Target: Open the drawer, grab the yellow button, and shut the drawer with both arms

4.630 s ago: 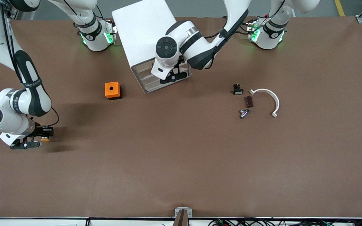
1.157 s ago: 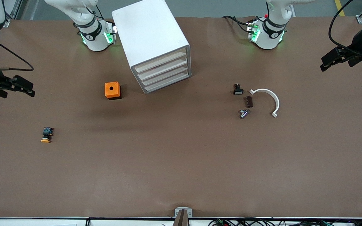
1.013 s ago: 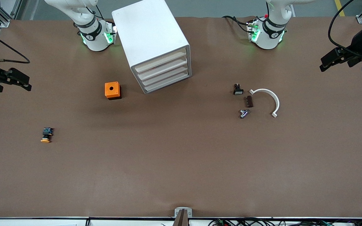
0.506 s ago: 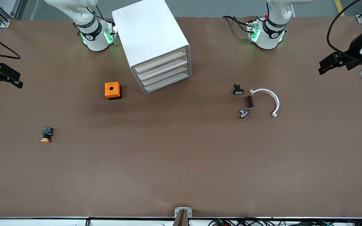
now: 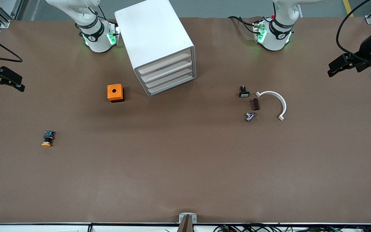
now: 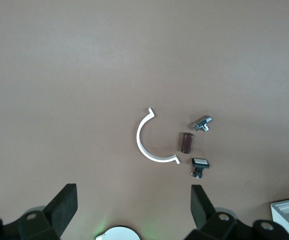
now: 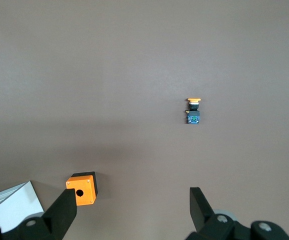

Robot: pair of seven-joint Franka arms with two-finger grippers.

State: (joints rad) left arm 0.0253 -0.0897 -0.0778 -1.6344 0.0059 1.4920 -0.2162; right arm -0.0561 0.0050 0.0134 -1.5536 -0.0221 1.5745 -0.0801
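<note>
Button: the button (image 5: 47, 139) (image 7: 193, 110) lies on its side on the table (image 5: 185, 167), toward the right arm's end, nearer to the front camera than the orange box (image 5: 115, 92) (image 7: 82, 188).
Which way it points: its long line runs toward the front camera and away from it. The round orange cap is the end nearer to the camera. The blue end points away, toward the robots' side.
Around the button: bare table on every side. Nothing touches it and nothing stands in its way.
Drawer box: the white drawer box (image 5: 156, 45) stands between the two arm bases, beside the orange box. All its drawers (image 5: 167, 74) are pushed in.
Small parts: toward the left arm's end lie a white curved piece (image 5: 284, 103) (image 6: 149, 142), a small brown block (image 5: 255, 104) (image 6: 186, 142), a shiny metal part (image 5: 249, 116) (image 6: 203, 123) and a small black part with a white face (image 5: 243, 91) (image 6: 200, 165). They sit close together, well apart from the button.
Right hand: the right hand (image 5: 5, 81) (image 7: 132, 212) hangs in the air at the right arm's end of the table. Its fingers are spread wide and hold nothing.
Left hand: the left hand (image 5: 342, 64) (image 6: 133, 210) hangs in the air at the left arm's end of the table. Its fingers are spread wide and hold nothing.
</note>
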